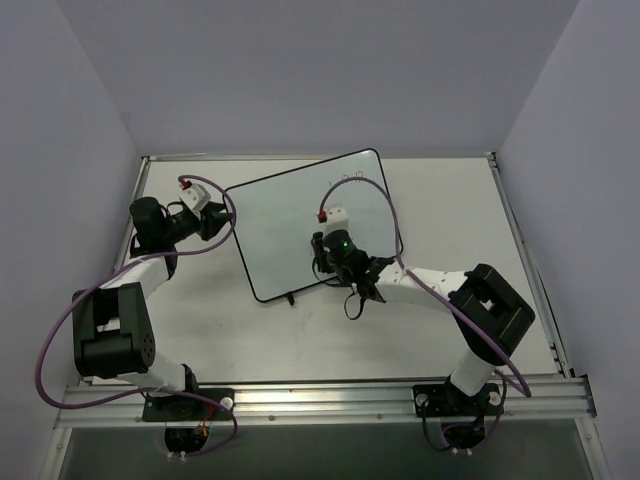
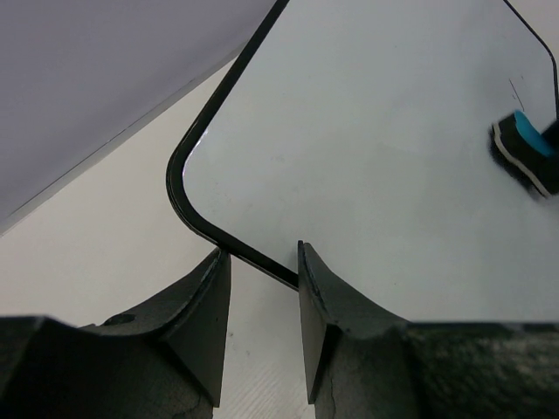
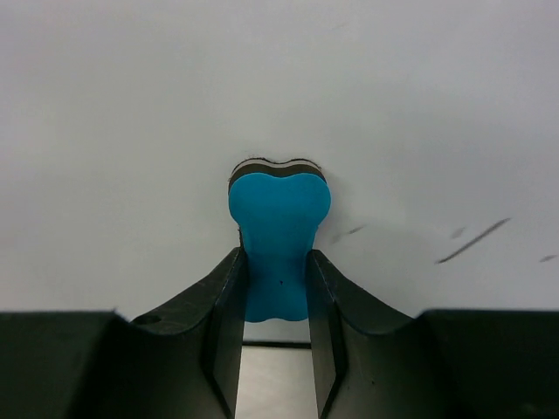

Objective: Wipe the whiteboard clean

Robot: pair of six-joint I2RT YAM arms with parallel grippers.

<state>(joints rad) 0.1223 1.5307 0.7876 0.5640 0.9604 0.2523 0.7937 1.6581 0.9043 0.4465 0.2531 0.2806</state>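
The whiteboard point(image 1: 290, 230) stands tilted and skewed on the table, white with a thin black frame. Small dark scribbles point(image 3: 472, 240) remain on it to the right of the eraser, and faint marks point(image 1: 345, 180) show near its far edge. My right gripper point(image 1: 322, 255) is over the board's near middle, shut on a blue eraser point(image 3: 278, 227) whose dark felt side faces the board point(image 3: 131, 131). My left gripper point(image 1: 222, 222) is at the board's left edge. Its fingers grip the black frame point(image 2: 262, 262). The eraser point(image 2: 524, 148) also shows in the left wrist view.
A raised rail point(image 1: 520, 250) runs along the table's right side and back edge. Grey walls close in on the left, back and right. Purple cables point(image 1: 60, 330) loop from both arms. Bare table point(image 1: 200, 320) lies in front of the board.
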